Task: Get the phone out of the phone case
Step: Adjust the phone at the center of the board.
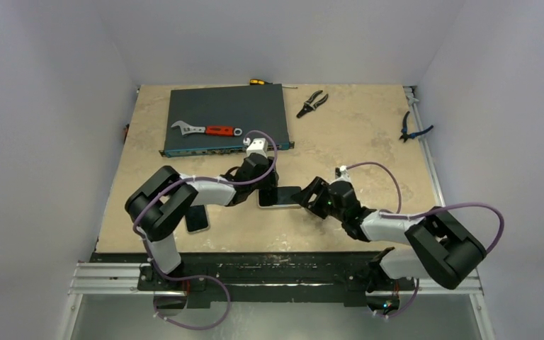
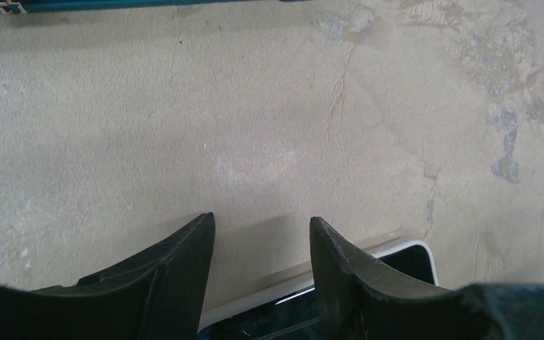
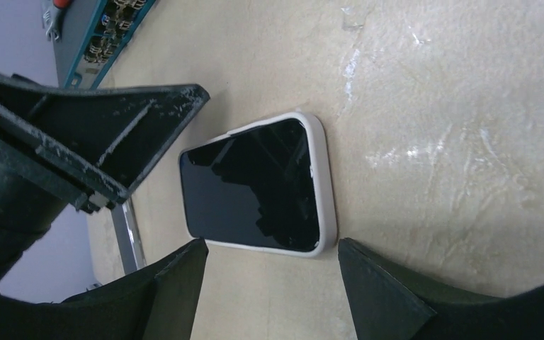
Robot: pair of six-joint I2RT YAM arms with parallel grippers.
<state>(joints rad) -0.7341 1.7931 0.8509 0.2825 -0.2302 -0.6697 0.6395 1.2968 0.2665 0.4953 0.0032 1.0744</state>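
beige, stone-patterned tabletop (image 1: 368,142) fills the work area, enclosed by plain pale walls.

at far left rear lies a flat blue-grey metal equipment box (image 1: 255,113), with a red-handled steel adjustable wrench (image 1: 209,130) resting on top of it.

the left gripper (image 2: 262,218) hangs over the left end of the device. its black fingers (image 2: 184,269) stand apart, with bare tabletop showing between the tips. nothing is clamped between them. whether they bear down on the case beneath cannot be told.

the task item lies flat, screen up, near the middle of the tabletop, between the two grippers. it is a black glass-fronted phone (image 3: 255,191), still seated fully in its white soft-edged phone case (image 3: 324,184). no corner of the case appears peeled back.

the right gripper (image 3: 270,244) sits low at the right end of the device. its fingers (image 3: 375,290) are spread wide and released, with the near end of the case just beyond the tips.

farther right and to the rear, black-handled pliers (image 1: 312,103) and blue-handled pliers (image 1: 414,127) lie well apart from the work.

step in hand, as judged: positioning both grippers for the first hold; extraction has not begun. the next move calls for one gripper to pin or hold the case while the other lifts a case edge off a phone corner. the device lies flat, so finger purchase on the thin rim will be slight.
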